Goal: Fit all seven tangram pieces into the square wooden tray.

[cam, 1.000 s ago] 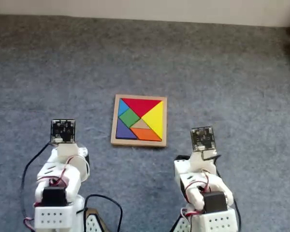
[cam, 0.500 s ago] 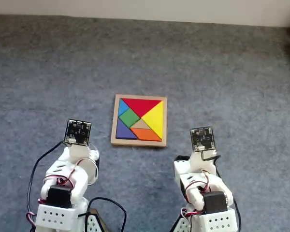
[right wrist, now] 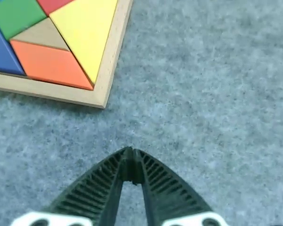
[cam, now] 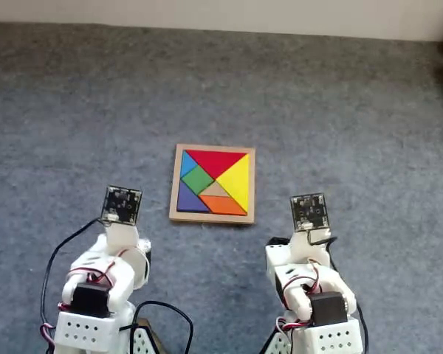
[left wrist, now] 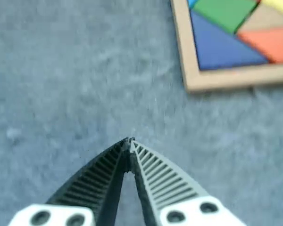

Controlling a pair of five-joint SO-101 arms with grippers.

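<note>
The job looked finished. The square tray of pale wood (cam: 210, 218) lay flat near the middle of the grey carpeted tabletop (cam: 340, 110), and all seven coloured pieces sat inside its rim, flush and without a visible gap. None lay loose on the carpet, so nothing seemed left to place.

Inside the tray, a large red triangle (cam: 215, 160) filled the far side and a large yellow triangle (cam: 238, 181) the right side. A green square (cam: 198, 179) sat left of centre, with a small light blue triangle (cam: 186, 164) in the far left corner. A dark blue triangle (cam: 188, 200) took the near left corner. A small tan triangle (cam: 216, 189) touched the centre, with an orange parallelogram (cam: 223, 205) along the near edge.

Both arms sat back from the tray, one off each near corner. The left gripper (left wrist: 129, 140) hung over bare carpet, its jaws pressed together and holding nothing. The right gripper (right wrist: 131, 150) was likewise closed and empty, near the tray's corner but apart from it.
</note>
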